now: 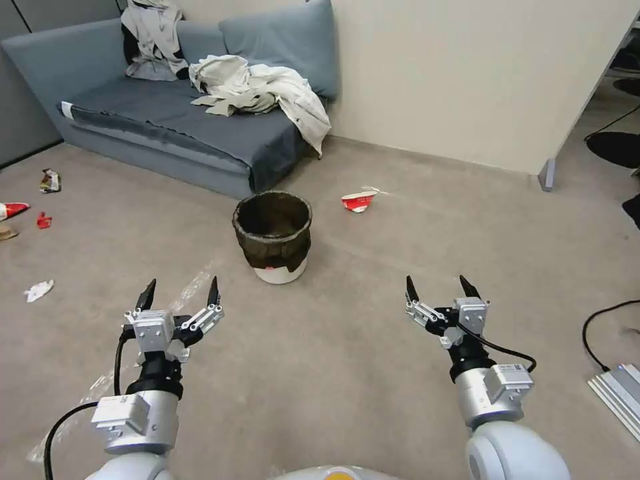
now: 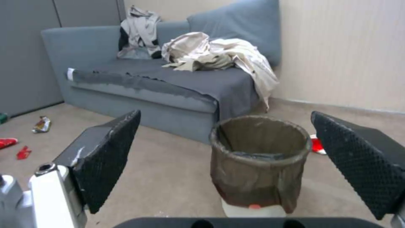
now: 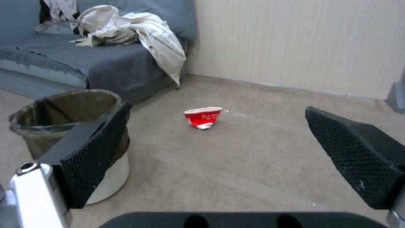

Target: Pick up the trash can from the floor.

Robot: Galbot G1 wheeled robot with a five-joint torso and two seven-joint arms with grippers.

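The trash can (image 1: 273, 237) is a small round white bin with a dark bag folded over its rim, standing upright on the beige carpet floor (image 1: 373, 373) in front of the sofa. My left gripper (image 1: 180, 293) hovers open, nearer me and left of the bin. My right gripper (image 1: 437, 288) is open too, nearer me and to the bin's right. The left wrist view shows the trash can (image 2: 258, 161) ahead between its black fingers (image 2: 107, 158), well apart from them. From the right wrist the trash can (image 3: 59, 120) sits off to one side, partly behind a finger (image 3: 90, 152).
A grey sofa (image 1: 167, 133) with heaped clothes (image 1: 260, 90) stands behind the bin. A crushed red-and-white cup (image 1: 359, 200) lies to the bin's right. Litter scraps (image 1: 40, 220) dot the far left carpet. A black cable (image 1: 600, 333) and a metal rail (image 1: 617, 393) lie at the right.
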